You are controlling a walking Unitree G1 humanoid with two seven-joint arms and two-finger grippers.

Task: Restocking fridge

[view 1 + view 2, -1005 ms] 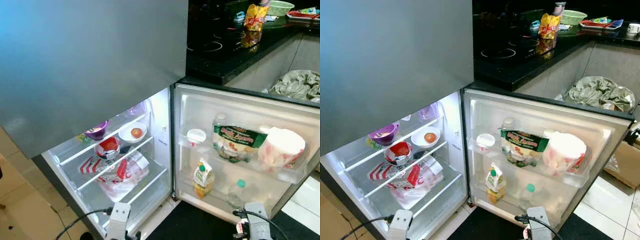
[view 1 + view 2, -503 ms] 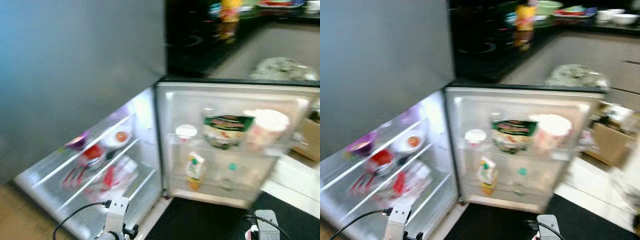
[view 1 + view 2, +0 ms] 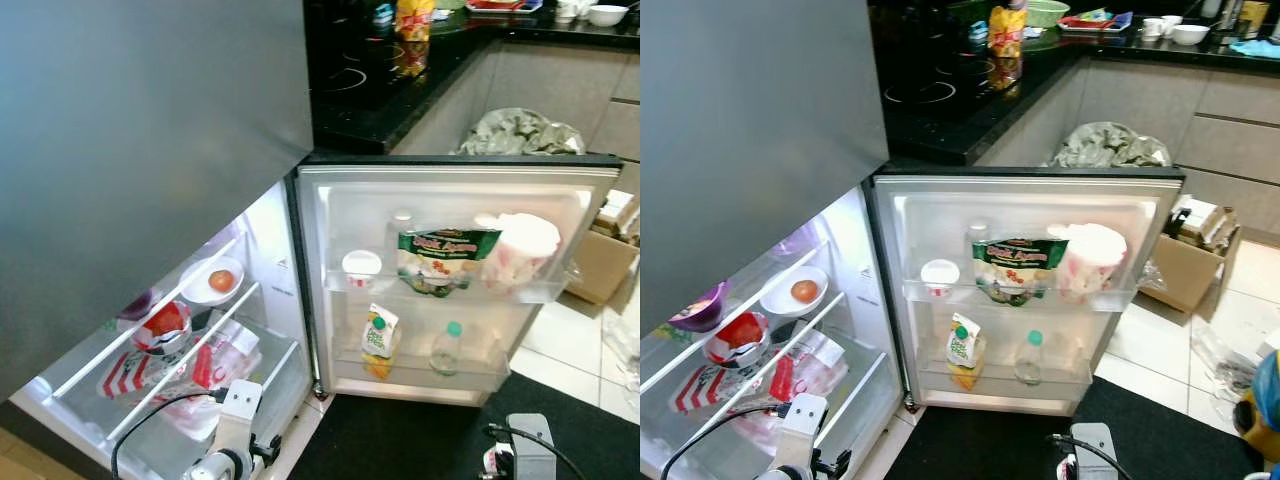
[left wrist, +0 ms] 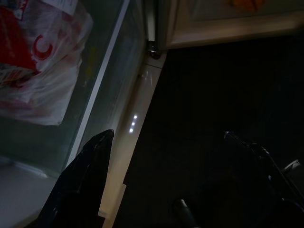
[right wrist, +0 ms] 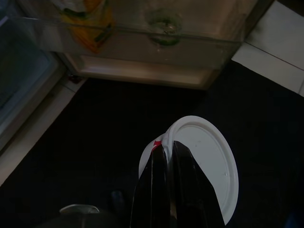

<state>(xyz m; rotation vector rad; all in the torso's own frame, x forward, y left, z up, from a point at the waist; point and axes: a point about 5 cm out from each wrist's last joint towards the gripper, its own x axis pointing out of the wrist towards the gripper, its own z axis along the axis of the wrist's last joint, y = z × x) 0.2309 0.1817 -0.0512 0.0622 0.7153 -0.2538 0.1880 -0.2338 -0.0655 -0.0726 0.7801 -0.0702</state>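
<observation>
Left gripper (image 4: 166, 156) hung low over the dark mat (image 3: 400, 440) by the fridge sill, fingers (image 4: 83, 175) spread wide, nothing between them. Fridge (image 3: 150, 150) stood open: on the upper wire shelf a white bowl (image 3: 211, 281) with an orange-red fruit, beside it a bowl with something red in it; on the lower shelf a red-and-white plastic bag (image 3: 170, 370). Door (image 3: 1030, 200) swung fully out. Top door rack held a small white cup (image 3: 940, 274), a green printed bag (image 3: 1015, 268) and a pink-white plastic bundle (image 3: 1090, 258); bottom rack held a green-yellow carton (image 3: 962, 350) and a clear bottle with green cap (image 3: 1030, 358). Right gripper (image 5: 168, 156) sat low over the mat in front of the door, fingers pinched together on the rim of a white round lid-topped container (image 5: 204, 161).
</observation>
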